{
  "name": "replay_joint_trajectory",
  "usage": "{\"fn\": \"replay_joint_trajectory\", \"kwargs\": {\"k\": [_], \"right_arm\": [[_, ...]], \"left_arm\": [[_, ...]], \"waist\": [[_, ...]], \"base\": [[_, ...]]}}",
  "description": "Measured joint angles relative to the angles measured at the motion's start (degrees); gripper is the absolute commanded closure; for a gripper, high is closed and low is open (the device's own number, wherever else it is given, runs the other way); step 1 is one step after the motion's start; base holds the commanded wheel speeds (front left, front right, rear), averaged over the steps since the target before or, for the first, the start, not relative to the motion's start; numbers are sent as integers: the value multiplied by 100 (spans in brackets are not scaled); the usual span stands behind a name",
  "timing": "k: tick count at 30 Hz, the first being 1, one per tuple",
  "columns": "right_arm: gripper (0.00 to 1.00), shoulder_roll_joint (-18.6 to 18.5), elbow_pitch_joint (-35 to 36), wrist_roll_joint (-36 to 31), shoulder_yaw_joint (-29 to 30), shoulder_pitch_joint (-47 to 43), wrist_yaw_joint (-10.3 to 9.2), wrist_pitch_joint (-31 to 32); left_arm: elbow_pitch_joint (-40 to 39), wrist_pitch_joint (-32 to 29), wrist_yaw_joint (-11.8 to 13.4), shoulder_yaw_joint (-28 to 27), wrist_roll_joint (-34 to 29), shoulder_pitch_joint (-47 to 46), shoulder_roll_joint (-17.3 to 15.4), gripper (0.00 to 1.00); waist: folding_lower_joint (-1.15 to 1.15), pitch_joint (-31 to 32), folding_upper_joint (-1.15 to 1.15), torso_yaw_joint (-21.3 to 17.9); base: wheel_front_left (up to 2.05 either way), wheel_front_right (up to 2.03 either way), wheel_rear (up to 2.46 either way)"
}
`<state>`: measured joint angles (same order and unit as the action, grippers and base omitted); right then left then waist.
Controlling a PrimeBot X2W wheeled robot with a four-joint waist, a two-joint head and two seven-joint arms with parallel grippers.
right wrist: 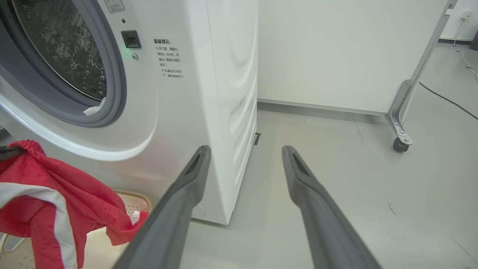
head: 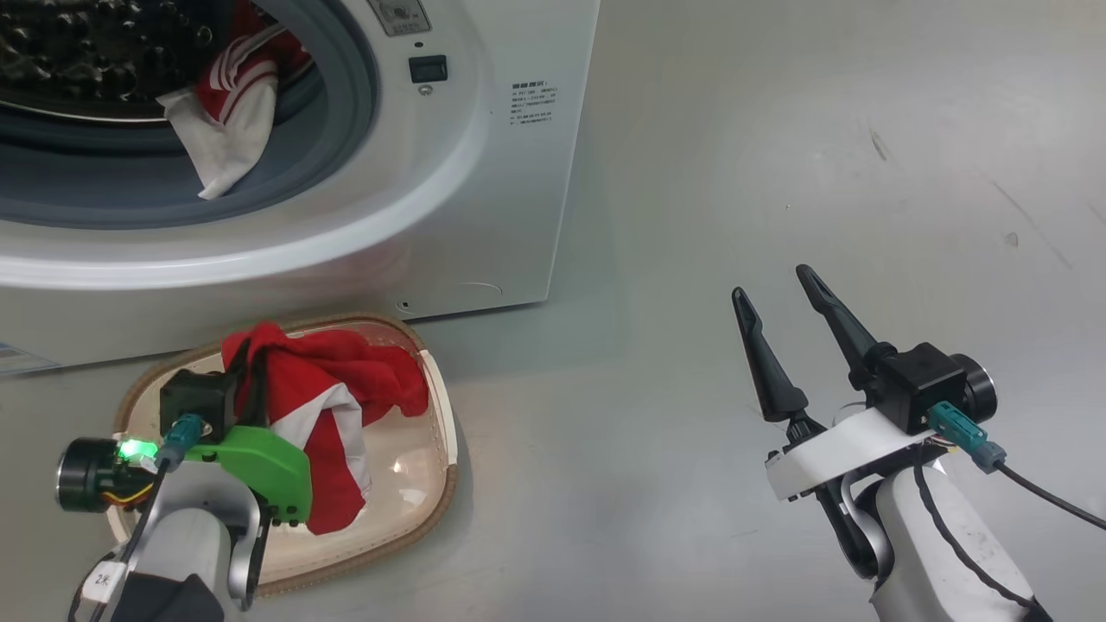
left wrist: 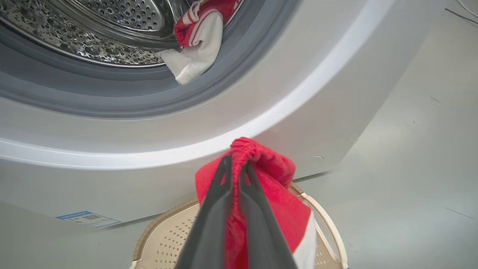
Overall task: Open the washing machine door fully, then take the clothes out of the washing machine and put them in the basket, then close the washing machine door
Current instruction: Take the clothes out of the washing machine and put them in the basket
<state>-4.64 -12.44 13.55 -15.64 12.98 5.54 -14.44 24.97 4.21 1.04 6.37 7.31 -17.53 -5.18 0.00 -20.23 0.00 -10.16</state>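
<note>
The clothes are lying in two places. One red garment (head: 346, 380) is hanging from the left fingers (left wrist: 213, 224) over the basket (head: 445, 449), and a second red-and-white piece (head: 229, 112) is spilling over the grey seal (head: 346, 112) at the mouth of the machine (head: 484, 173). The left fingers are pinching a bunched fold of the garment, closed tight on it, while its lower part is draping into the basket. The basket is standing on the floor (head: 691, 173) just in front of the machine. The right fingers (right wrist: 317, 213) are standing wide apart, holding nothing, well off to the side.

Several things look liable to go wrong. One lobe of the garment is reaching toward the basket's rim, so a release here is risking cloth flopping over the edge onto the floor. The fold is wedged deep between the fingers and may cling as they part, being dragged back out as the arm lifts. The piece at the seal is dangling loosely and could slide out, or get trapped if the door is shut before it is fetched.
</note>
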Motion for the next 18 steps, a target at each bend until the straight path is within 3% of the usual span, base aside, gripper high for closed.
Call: {"fn": "replay_joint_trajectory", "kwargs": {"k": [18], "right_arm": [[0,-2,140,-1,55,331,38,0]], "left_arm": [[617,-170,16,109,-132,-392,-45,100]], "waist": [[0,-735,0,-230]], "base": [[0,0,0]]}}
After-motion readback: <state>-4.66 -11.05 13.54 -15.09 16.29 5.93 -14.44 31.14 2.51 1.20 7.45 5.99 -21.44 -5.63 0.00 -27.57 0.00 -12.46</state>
